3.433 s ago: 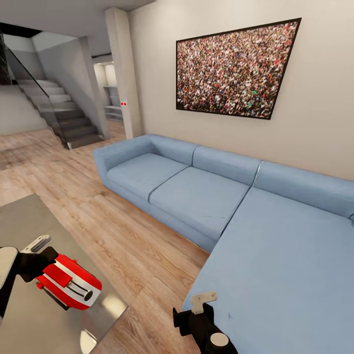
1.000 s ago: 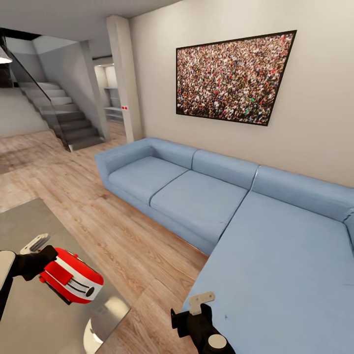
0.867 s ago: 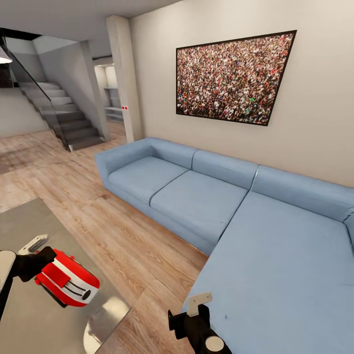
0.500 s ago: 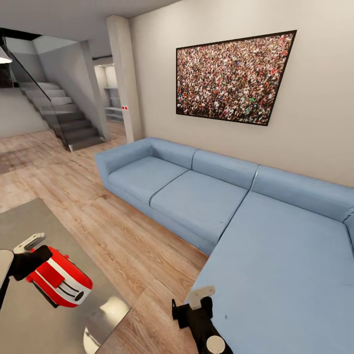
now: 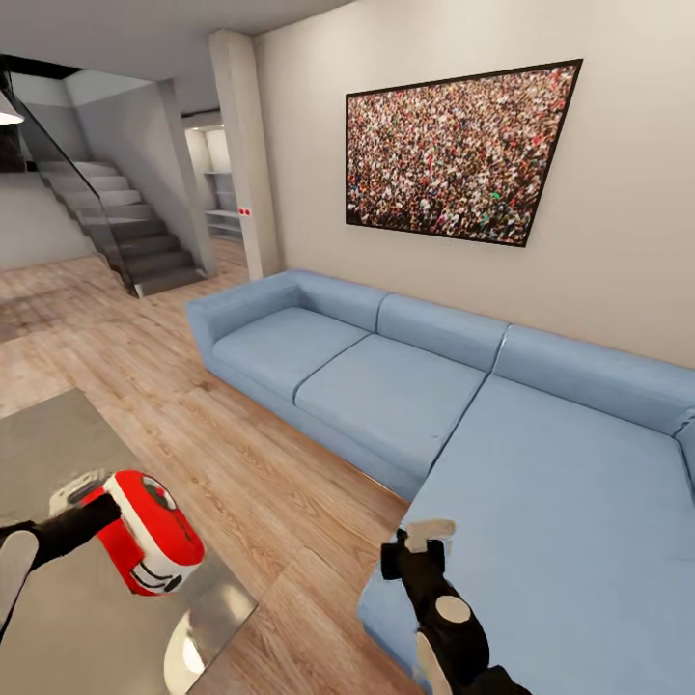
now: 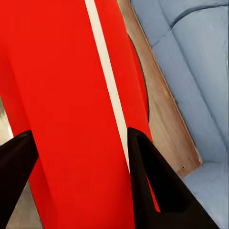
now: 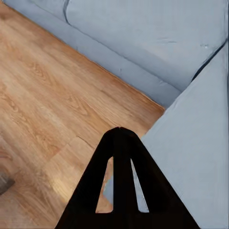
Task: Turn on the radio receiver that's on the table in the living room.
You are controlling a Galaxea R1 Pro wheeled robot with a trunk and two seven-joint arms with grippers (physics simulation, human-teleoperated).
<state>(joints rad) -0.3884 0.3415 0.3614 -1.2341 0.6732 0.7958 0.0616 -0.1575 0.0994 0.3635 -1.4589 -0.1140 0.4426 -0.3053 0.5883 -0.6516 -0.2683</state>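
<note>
1. My left fingers (image 6: 16, 167) pinch the radio receiver (image 5: 147, 531), one black tip on either side of its glossy red body (image 6: 67, 109).
2. The receiver hangs above the near corner of the grey bench (image 5: 58, 598), tilted, its white stripes facing up; I cannot tell whether it touches the top.
3. Beyond the bench edge lies the wood plank floor (image 5: 261, 463).
4. My right fingers (image 7: 120, 143) are pressed together, empty, over the edge of the light-blue sofa (image 5: 541, 483).
</note>
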